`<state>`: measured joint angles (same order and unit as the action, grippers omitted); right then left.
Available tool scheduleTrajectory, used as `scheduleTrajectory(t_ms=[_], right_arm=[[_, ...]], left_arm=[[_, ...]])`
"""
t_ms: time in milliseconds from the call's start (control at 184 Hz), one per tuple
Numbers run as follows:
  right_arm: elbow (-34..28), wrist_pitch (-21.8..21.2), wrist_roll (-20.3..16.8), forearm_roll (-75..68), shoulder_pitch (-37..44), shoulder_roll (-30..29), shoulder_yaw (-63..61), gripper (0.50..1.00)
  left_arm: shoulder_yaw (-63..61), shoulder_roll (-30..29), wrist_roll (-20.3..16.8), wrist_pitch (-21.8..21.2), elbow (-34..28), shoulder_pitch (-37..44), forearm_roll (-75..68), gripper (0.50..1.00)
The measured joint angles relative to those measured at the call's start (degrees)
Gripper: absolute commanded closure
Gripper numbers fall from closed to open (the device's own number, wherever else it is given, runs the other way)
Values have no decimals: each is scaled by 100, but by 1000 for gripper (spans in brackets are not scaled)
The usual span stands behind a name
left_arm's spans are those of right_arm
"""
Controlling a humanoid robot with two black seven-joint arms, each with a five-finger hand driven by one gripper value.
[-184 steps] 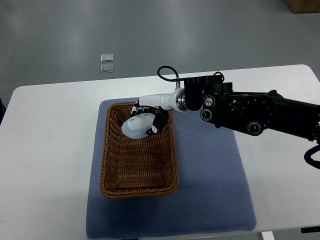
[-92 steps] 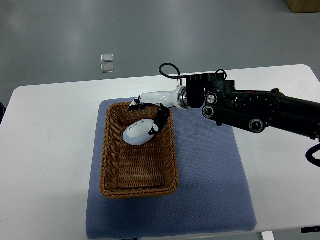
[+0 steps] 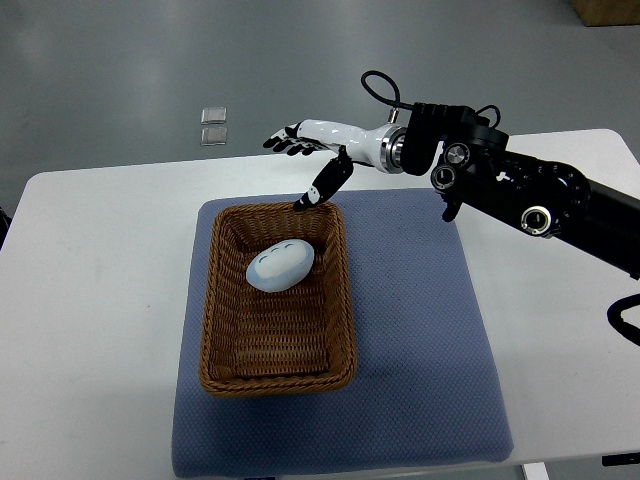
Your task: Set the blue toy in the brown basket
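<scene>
A pale blue egg-shaped toy [image 3: 279,265] lies inside the brown wicker basket [image 3: 225,340], in its far half. My right hand [image 3: 300,165] hovers above the basket's far rim with white palm and black fingertips [image 3: 283,142] spread open, holding nothing. Its thumb [image 3: 320,188] points down toward the rim. The black right arm [image 3: 520,195] reaches in from the right edge. The left arm does not show.
The basket stands on a blue-grey mat [image 3: 430,350] on a white table [image 3: 90,300]. Two small clear squares [image 3: 213,125] lie on the grey floor beyond the table. A brown box corner [image 3: 605,10] shows at top right.
The right hand let go of the blue toy, which now rests in the basket. The hand then rose and pulled back past the far rim, fingers spread.
</scene>
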<state>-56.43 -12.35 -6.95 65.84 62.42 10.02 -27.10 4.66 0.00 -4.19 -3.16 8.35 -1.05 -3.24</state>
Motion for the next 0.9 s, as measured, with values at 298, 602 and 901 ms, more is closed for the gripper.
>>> scheduleTrajectory(t_ms=[298,602,901], right_arm=[[538,374,4,-768,-565,-8,-1812,597],[874,390,181,-1876,-1159,-74,-3222,597],[1430,424,190,-4243,-1430,-283,-3660,597]], left_arm=[[0,0,0,0,0,0,1,500],[0,0,4,0,0,0,1,500],[0,0,2,0,0,-1,1,500]])
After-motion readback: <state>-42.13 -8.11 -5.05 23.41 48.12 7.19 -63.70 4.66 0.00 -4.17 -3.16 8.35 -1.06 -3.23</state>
